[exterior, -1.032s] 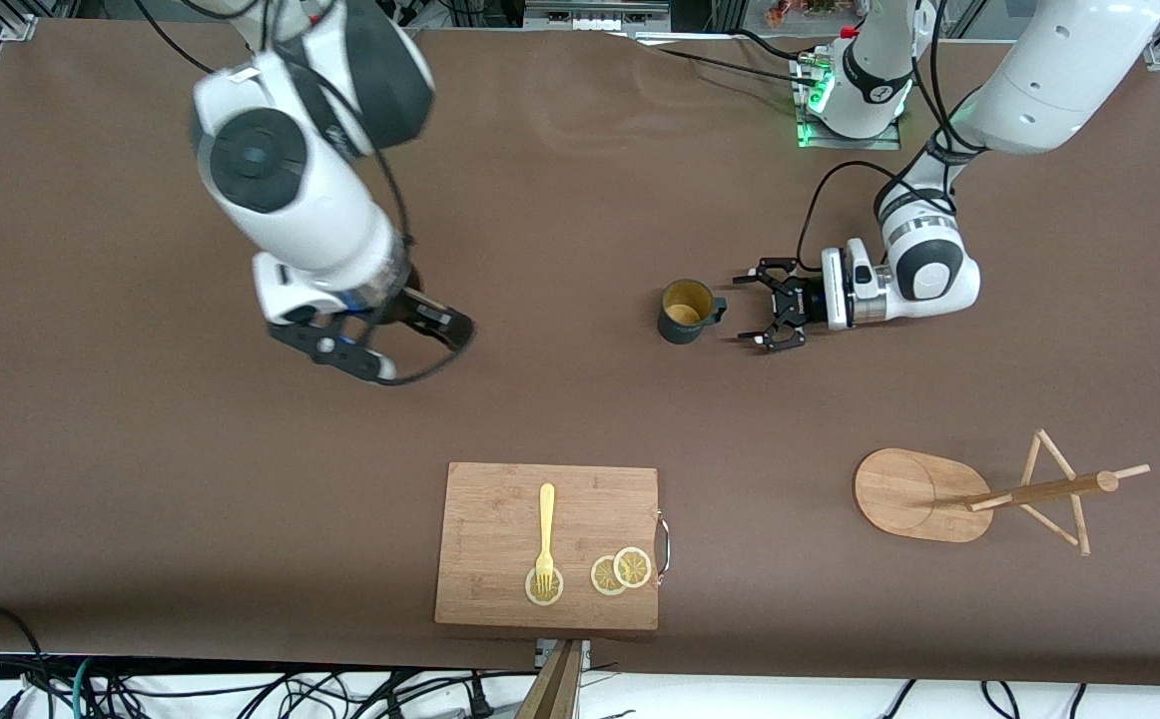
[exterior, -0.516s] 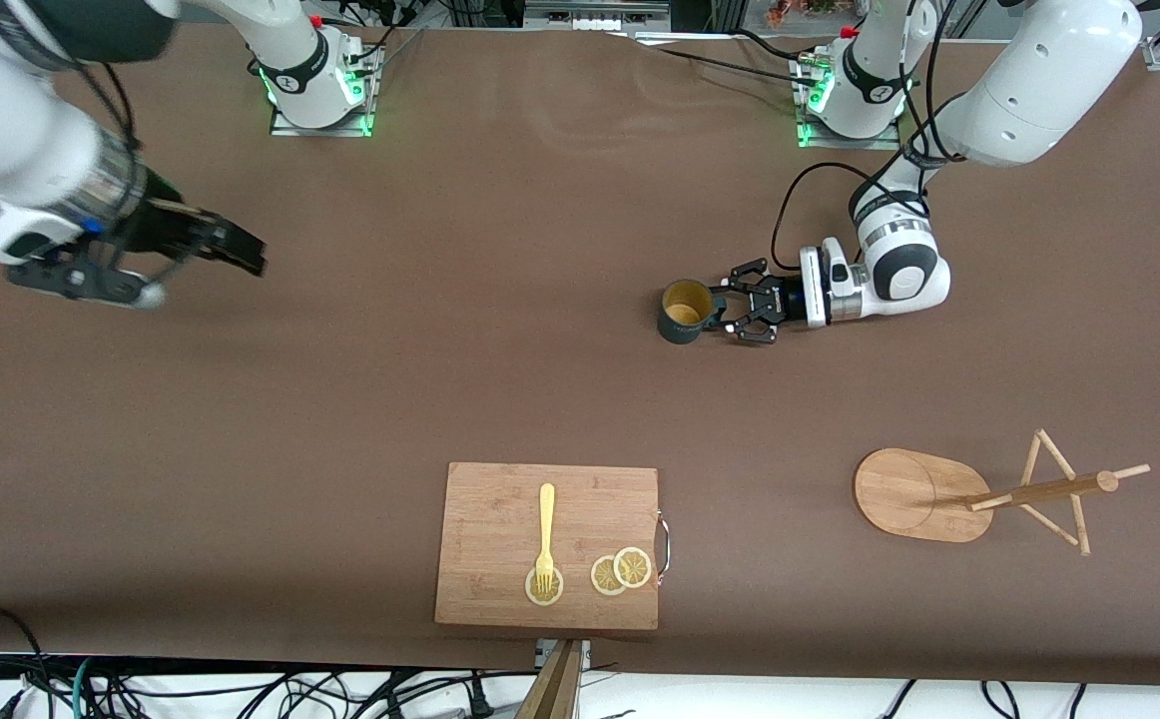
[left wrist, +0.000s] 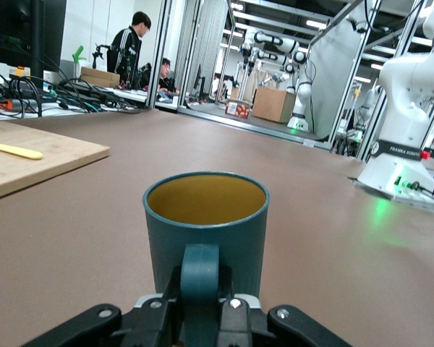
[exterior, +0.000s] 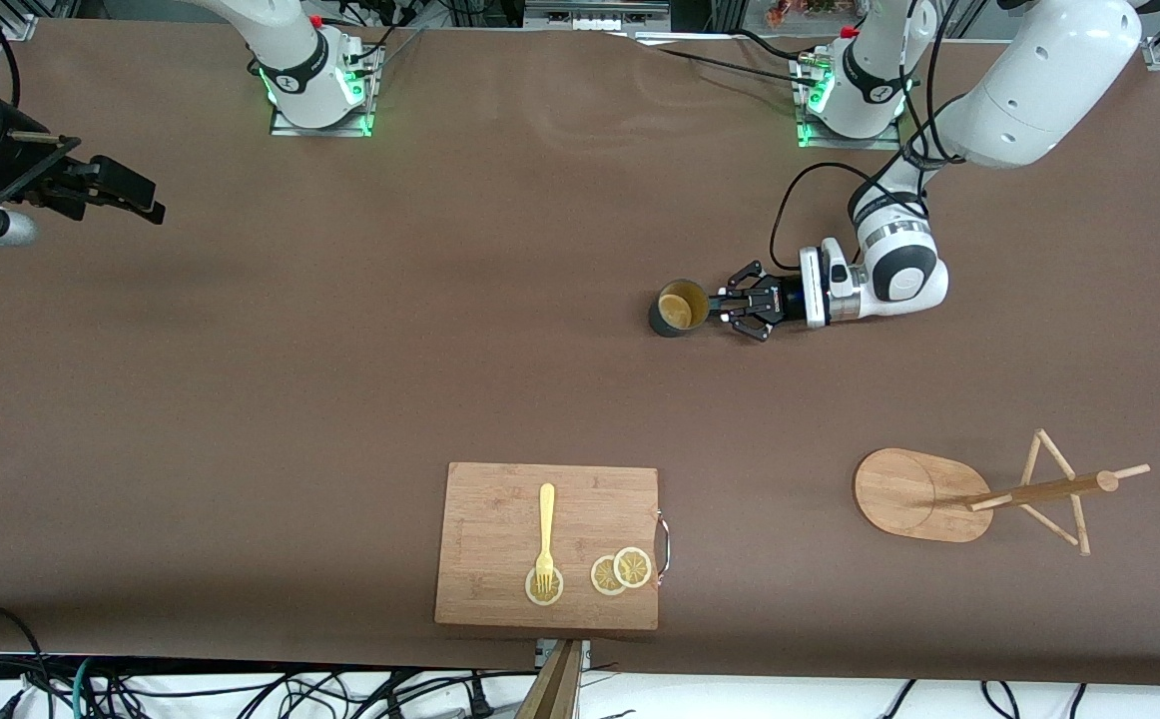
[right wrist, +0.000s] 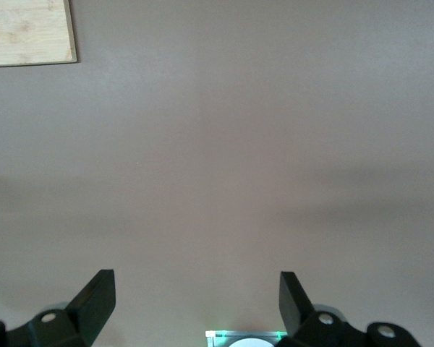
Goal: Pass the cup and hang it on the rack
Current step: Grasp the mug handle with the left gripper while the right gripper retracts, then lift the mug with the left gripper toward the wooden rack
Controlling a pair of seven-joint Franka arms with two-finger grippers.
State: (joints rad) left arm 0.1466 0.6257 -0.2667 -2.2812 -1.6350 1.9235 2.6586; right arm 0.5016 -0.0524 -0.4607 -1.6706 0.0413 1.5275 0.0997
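The dark teal cup [exterior: 678,310] stands upright on the brown table, its yellowish inside showing and its handle turned toward the left arm's end. My left gripper [exterior: 728,305] is low at the table and shut on that handle. In the left wrist view the cup [left wrist: 206,224] fills the middle and my left gripper [left wrist: 200,307] clamps the handle [left wrist: 200,278] from both sides. The bamboo rack [exterior: 1034,491] stands nearer the front camera, toward the left arm's end. My right gripper [exterior: 136,198] is open and empty, up over the right arm's end of the table; it also shows in its own wrist view [right wrist: 197,289].
A wooden cutting board [exterior: 548,544] with a yellow fork [exterior: 545,539] and lemon slices [exterior: 620,571] lies at the table's front edge. A corner of the board [right wrist: 29,32] shows in the right wrist view. Cables trail near the arm bases.
My left gripper moved in onto the cup's handle and shut on it, nudging the cup slightly. My right arm swung away from the table's middle to the right arm's end.
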